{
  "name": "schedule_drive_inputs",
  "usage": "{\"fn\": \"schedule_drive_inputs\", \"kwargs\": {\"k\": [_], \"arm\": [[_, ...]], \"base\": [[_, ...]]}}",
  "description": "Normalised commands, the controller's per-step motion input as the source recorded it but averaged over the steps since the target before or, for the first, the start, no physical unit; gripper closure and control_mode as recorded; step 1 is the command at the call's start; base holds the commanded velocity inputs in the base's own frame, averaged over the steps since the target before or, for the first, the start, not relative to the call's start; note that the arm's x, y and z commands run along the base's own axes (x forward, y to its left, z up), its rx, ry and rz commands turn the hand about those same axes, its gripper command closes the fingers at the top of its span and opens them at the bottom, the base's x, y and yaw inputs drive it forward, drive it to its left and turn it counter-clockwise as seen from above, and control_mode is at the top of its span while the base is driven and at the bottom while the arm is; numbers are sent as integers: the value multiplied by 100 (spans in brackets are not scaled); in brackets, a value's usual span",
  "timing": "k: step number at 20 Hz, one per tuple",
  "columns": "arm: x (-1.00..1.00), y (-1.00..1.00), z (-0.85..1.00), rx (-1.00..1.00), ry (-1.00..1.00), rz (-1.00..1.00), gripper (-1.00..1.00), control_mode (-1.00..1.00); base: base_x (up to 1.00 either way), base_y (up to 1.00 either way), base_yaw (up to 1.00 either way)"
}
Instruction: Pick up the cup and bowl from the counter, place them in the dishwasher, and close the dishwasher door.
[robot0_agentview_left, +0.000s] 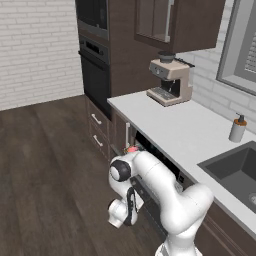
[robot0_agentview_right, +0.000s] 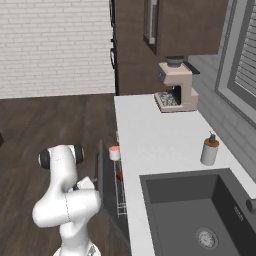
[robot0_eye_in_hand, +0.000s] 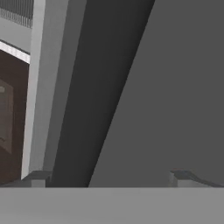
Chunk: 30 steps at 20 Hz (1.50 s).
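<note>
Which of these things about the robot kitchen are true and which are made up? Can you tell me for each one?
1. The cup sits in the dishwasher's wire rack. True.
2. The dishwasher door is shut tight. False: it is partly open, with the rack showing behind it.
3. The gripper is holding the bowl. False: its fingers stand wide apart with nothing between them, right up against the door.
4. A soap dispenser stands on the counter beside the sink. True.
5. The coffee machine is inside the sink. False: it stands on the counter near the wall, away from the sink.
</note>
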Motion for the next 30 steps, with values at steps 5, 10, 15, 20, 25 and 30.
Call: {"fn": "schedule_drive_inputs", "kwargs": {"k": [5, 10, 15, 20, 25, 30], "arm": [[4, -100, 0, -4, 6, 1, -100, -100], [10, -100, 0, -4, 8, 0, -100, -100], [19, -100, -1, -4, 12, 0, -100, -100], [12, -100, 0, -4, 12, 0, -100, -100], [14, -100, 0, -4, 15, 0, -100, -100], [4, -100, 0, -3, 16, 0, -100, -100]], "base": [[0, 0, 0], [0, 0, 0], [0, 0, 0], [0, 0, 0], [0, 0, 0], [0, 0, 0]]}}
